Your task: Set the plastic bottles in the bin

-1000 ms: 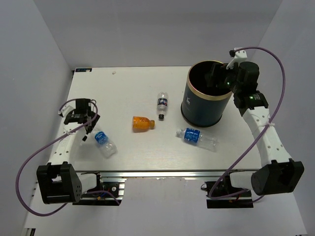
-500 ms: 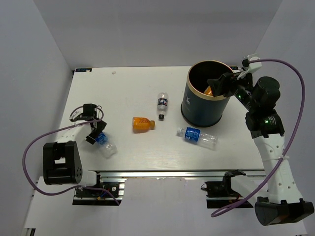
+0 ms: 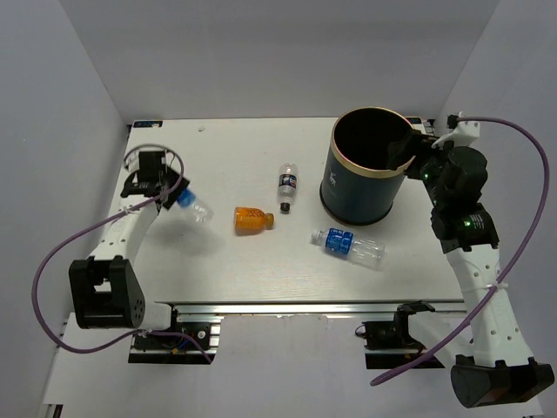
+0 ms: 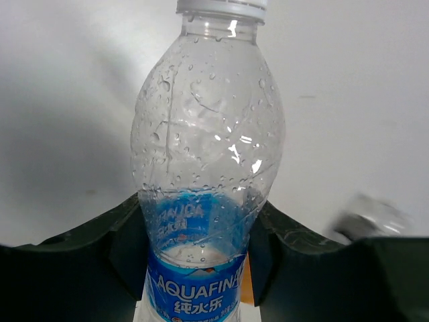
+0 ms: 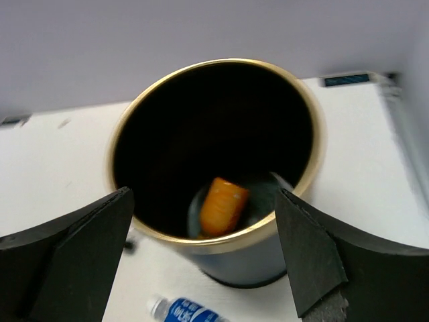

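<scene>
While the left claw (image 3: pixel 174 193) is clenched on a blue-labelled clear bottle (image 3: pixel 193 206) at the upper left of the top view, that bottle is held off the white surface (image 3: pixel 226 148), its shadow cast apart from it. In the left wrist view, dark fingers (image 4: pixel 127 248) are pressed against both sides of the label, and the white cap is pointed toward the top of the frame. The right claw (image 3: pixel 416 155) is spread wide and released, just beside the right rim of the navy bin (image 3: pixel 365 192) at the upper right. An orange bottle (image 5: pixel 223 204) is seen lying at the bin's bottom. Three more lie on the surface: a stubby orange bottle (image 3: pixel 252 219) at centre, a small dark-labelled bottle (image 3: pixel 287 183) above it, and a second blue-labelled bottle (image 3: pixel 348 243) just below the bin.
</scene>
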`<state>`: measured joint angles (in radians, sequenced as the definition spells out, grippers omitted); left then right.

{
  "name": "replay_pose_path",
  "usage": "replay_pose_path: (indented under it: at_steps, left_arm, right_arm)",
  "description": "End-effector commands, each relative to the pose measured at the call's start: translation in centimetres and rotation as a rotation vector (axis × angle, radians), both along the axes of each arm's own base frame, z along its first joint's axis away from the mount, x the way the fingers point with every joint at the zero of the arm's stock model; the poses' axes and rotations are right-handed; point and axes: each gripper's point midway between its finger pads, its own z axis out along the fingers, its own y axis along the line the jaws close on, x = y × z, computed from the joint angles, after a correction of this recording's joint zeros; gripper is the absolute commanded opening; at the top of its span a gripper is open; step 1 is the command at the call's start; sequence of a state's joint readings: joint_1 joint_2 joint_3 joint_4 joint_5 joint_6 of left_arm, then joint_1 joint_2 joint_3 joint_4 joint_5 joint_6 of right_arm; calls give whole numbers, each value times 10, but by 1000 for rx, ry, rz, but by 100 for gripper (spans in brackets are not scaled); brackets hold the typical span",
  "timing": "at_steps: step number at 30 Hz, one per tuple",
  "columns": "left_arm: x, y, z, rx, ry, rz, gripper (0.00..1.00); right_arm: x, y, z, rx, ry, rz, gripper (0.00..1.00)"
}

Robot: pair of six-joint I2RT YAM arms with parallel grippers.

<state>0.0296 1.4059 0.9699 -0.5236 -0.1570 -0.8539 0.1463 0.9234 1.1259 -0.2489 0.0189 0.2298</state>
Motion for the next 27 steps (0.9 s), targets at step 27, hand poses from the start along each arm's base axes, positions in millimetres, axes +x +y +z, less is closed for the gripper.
replay_pose_path:
  at_steps: [27]
  left_arm:
    - [75,-473,370,-154,-1293,-1097,44]
  right_arm:
    - [-52,-136,-42,51,53,-787,89]
